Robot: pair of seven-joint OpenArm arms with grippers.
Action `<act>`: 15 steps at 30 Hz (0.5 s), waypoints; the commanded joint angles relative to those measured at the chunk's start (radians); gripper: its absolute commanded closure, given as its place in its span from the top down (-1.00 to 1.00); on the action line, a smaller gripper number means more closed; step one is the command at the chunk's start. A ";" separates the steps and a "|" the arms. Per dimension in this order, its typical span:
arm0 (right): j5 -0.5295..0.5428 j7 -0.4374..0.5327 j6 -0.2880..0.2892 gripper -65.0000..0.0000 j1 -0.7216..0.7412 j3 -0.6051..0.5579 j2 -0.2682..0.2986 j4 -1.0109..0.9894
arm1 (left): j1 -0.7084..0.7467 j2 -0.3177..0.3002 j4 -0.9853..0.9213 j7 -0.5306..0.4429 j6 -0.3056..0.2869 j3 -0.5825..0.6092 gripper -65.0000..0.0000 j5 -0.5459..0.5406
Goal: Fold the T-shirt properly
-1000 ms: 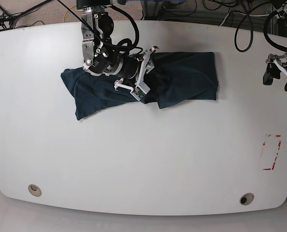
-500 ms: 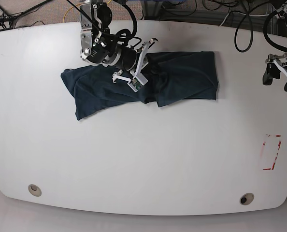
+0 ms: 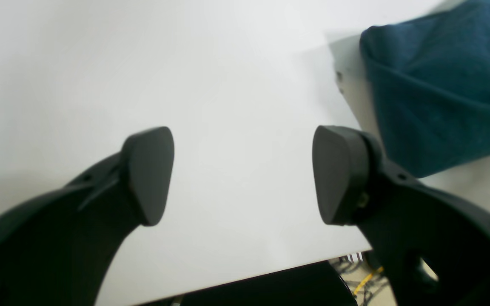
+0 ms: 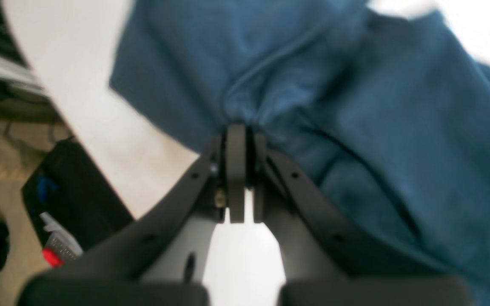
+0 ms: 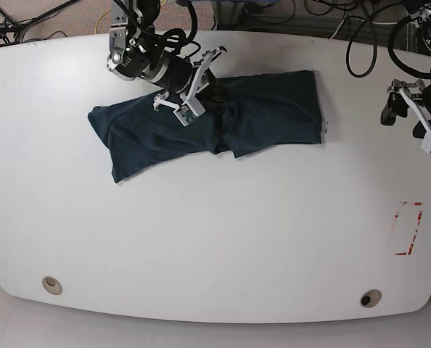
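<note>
The dark navy-teal T-shirt (image 5: pixel 273 112) lies crumpled in a long band across the far part of the white table (image 5: pixel 215 232). My right gripper (image 5: pixel 212 94) is over its middle, shut on a pinched fold of the cloth. The right wrist view shows the closed gripper (image 4: pixel 238 131) biting a gathered ridge of the T-shirt (image 4: pixel 377 127). My left gripper (image 5: pixel 400 116) hangs at the table's right edge, apart from the shirt. In the left wrist view it (image 3: pixel 243 174) is open and empty over bare table, with a corner of the T-shirt (image 3: pixel 440 97) beyond its right finger.
A red-marked rectangle (image 5: pixel 408 228) is at the right front of the table. Two round holes (image 5: pixel 52 284) (image 5: pixel 370 298) sit near the front edge. Cables (image 5: pixel 360 43) lie beyond the far edge. The table's edge (image 3: pixel 249 276) shows just under the left gripper.
My right gripper has moved toward the far left edge, pulling the pinched middle of the T-shirt with it. The left arm has shifted slightly.
</note>
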 commanded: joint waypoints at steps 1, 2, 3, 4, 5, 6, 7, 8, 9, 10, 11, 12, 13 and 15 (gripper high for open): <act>0.020 0.020 0.002 -1.00 -0.009 0.011 -0.005 0.022 | -0.005 -0.019 0.014 -0.019 -0.003 0.008 0.45 -0.012; 0.020 0.020 0.002 -1.00 -0.011 0.014 -0.005 0.022 | -0.005 -0.019 0.014 -0.019 -0.003 0.016 0.45 -0.012; 0.020 0.020 0.002 -1.00 -0.011 0.018 -0.005 0.022 | -0.005 -0.019 0.014 -0.019 -0.003 0.023 0.45 -0.012; 0.020 0.020 0.002 -1.00 -0.011 0.026 -0.005 0.022 | -0.005 -0.019 0.014 -0.019 -0.003 0.037 0.45 -0.012; 0.020 0.020 0.002 -1.00 -0.011 0.027 -0.005 0.022 | -0.005 -0.019 0.014 -0.019 -0.003 0.043 0.45 -0.012; 0.020 0.020 0.002 -0.99 -0.012 0.029 -0.005 0.022 | -0.005 -0.019 0.014 -0.019 -0.003 0.054 0.45 -0.012; 0.020 0.020 0.002 -0.96 -0.014 0.029 -0.004 0.022 | -0.005 -0.019 0.014 -0.019 -0.003 0.065 0.45 -0.012; 0.020 0.020 0.002 -0.93 -0.015 0.029 -0.004 0.022 | -0.006 -0.019 0.014 -0.019 -0.003 0.074 0.45 -0.012; 0.020 0.020 0.002 -0.87 -0.023 0.032 -0.005 0.022 | -0.008 -0.018 0.014 -0.019 -0.003 0.086 0.45 -0.012; 0.020 0.020 0.002 -0.82 -0.027 0.032 -0.005 0.022 | -0.009 -0.018 0.014 -0.019 -0.003 0.094 0.45 -0.012; 0.020 0.020 0.002 -0.73 -0.032 0.034 -0.007 0.022 | -0.009 -0.018 0.014 -0.019 -0.003 0.103 0.45 -0.012; 0.020 0.020 0.002 -0.62 -0.035 0.034 -0.007 0.022 | -0.009 -0.016 0.014 -0.019 -0.003 0.117 0.45 -0.014; 0.020 0.020 0.002 -0.53 -0.038 0.034 -0.007 0.022 | -0.011 -0.015 0.014 -0.019 -0.003 0.128 0.45 -0.014; 0.020 0.020 0.002 -0.34 -0.041 0.034 -0.007 0.023 | -0.011 -0.013 0.014 -0.019 -0.003 0.160 0.45 -0.014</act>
